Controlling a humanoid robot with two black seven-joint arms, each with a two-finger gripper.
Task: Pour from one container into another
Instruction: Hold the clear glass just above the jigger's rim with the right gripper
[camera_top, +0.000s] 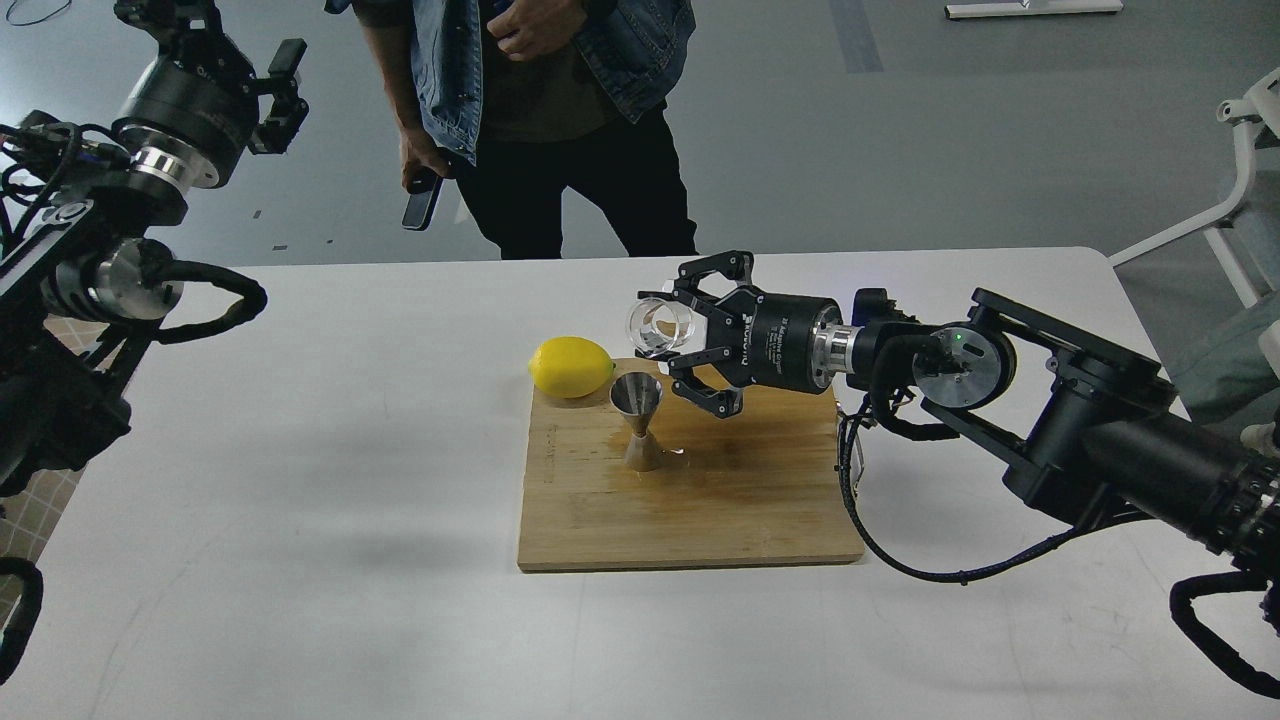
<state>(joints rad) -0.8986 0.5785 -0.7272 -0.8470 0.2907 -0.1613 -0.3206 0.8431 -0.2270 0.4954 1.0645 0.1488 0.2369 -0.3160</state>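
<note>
Jigger (637, 418) stood just below and slightly ahead of your right gripper (672, 340), upright on the bamboo cutting board (690, 500), its open upper cone facing up beneath the lip of the glass tumbler (660, 328). That short drop from rim to cone was the relation your pour turned on. You had the tumbler pinched between the right gripper's fingers, tipped onto its side so its long axis ran nearly level, mouth aimed away from the wrist and toward the lemon (571, 367) that lay just beyond the jigger at the board's far corner. Whether any liquid was inside could not be told. Your right arm reached in low and almost horizontal across the board, wrist rolled over. Your left gripper (270, 95) was held high and well away from the board; its fingers appeared spread and held nothing. By my judgement, the right arm alone was placed to finish pouring.
</note>
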